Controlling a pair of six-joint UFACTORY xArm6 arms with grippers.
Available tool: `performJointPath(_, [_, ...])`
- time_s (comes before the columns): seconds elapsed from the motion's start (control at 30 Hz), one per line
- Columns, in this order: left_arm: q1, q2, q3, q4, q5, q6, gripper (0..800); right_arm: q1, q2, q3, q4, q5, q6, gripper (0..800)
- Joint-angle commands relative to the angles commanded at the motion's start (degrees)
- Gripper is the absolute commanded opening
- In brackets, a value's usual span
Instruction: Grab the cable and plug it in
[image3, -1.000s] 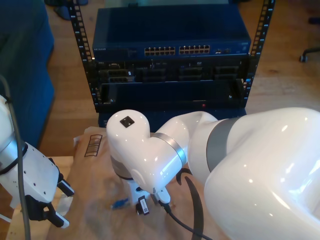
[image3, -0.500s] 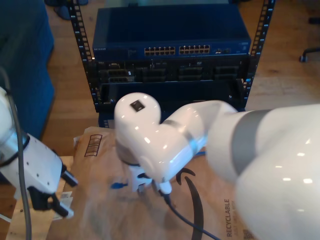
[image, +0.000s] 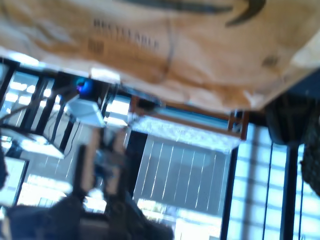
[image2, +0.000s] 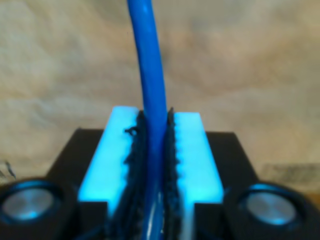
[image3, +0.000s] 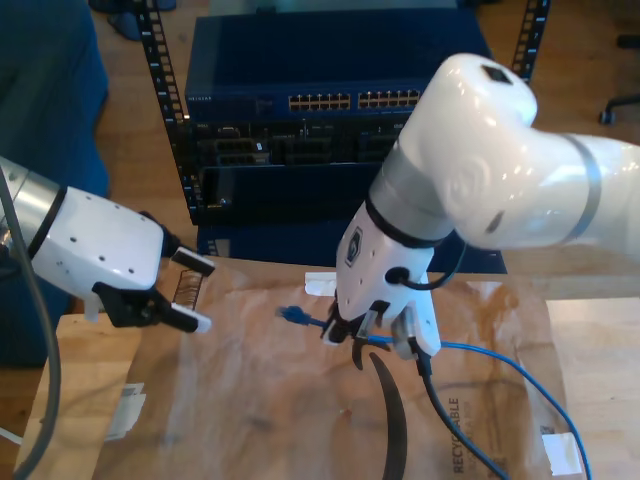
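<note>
Second wrist view: thin bright-blue cable (image2: 150, 95)

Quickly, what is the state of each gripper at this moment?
My first gripper: open, holding nothing.
My second gripper: shut on the cable, with the plug sticking out.

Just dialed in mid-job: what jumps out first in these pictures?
My second hand, mid-frame in the exterior view, is shut on the blue cable, whose plug end sticks out over the brown paper. Behind stands the network switch in its rack. My first hand hangs open at the exterior view's left.
</note>
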Motion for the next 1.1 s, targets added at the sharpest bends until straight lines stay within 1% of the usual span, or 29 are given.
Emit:
performJointPath(0.13, [0.35,-0.09,-0.26,-7.03,4.66,0.09,793,0.00,0.09,-3.34,3.87,2.99,0.00,8])
performJointPath(0.2, [0.35,-0.09,0.26,-7.47,6.07,0.18,793,-0.79,0.00,-4.48,4.57,4.04,0.00,8])
performJointPath(0.27, [0.44,-0.09,0.44,-7.65,7.38,0.79,755,-1.67,0.00,-4.75,5.01,5.01,0.00,8])
performJointPath(0.33, [0.44,-0.09,1.14,-7.65,8.35,2.02,745,-2.02,-0.09,-4.75,5.71,5.19,-0.09,8])
performJointPath(0.4, [0.44,-0.09,1.14,-7.74,8.79,2.90,739,-2.55,-0.09,-4.84,5.98,6.07,-0.26,8])
performJointPath(0.47, [0.44,-0.09,1.23,-7.74,8.79,3.34,714,-2.99,0.00,-5.01,5.98,6.15,-0.53,8])
performJointPath(0.57, [0.44,-0.09,1.58,-7.74,8.88,3.87,707,-3.08,0.00,-5.01,5.98,6.15,-0.53,9])
performJointPath(0.63, [0.44,-0.09,1.58,-7.74,9.05,3.87,671,-3.08,0.00,-5.01,6.59,6.15,-0.53,9])
performJointPath(0.67, [0.44,-0.09,1.58,-7.74,9.58,3.87,668,-3.08,-0.09,-5.10,7.56,6.15,-0.62,9])
performJointPath(0.7, [0.44,-0.09,1.58,-7.74,10.02,3.87,647,-3.25,0.00,-5.36,8.35,6.15,-0.70,10])
performJointPath(0.8, [0.35,-0.09,1.58,-7.74,10.55,3.87,614,-3.60,0.00,-5.54,8.62,6.15,-1.32,10])
performJointPath(0.83, [0.44,-0.09,1.58,-7.74,10.81,3.87,583,-3.60,0.09,-5.54,8.62,6.15,-1.32,10])
performJointPath(0.93, [0.44,-0.09,1.67,-7.74,11.60,3.69,526,-3.60,0.09,-5.45,8.62,6.15,-1.32,11])
performJointPath(1.03, [0.44,-0.18,1.85,-9.14,11.60,3.69,414,-3.60,0.09,-5.45,8.70,6.15,-1.49,12])
performJointPath(1.1, [0.44,-0.18,3.08,-10.46,11.60,3.69,403,-3.60,0.00,-5.36,8.62,6.15,-1.49,13])
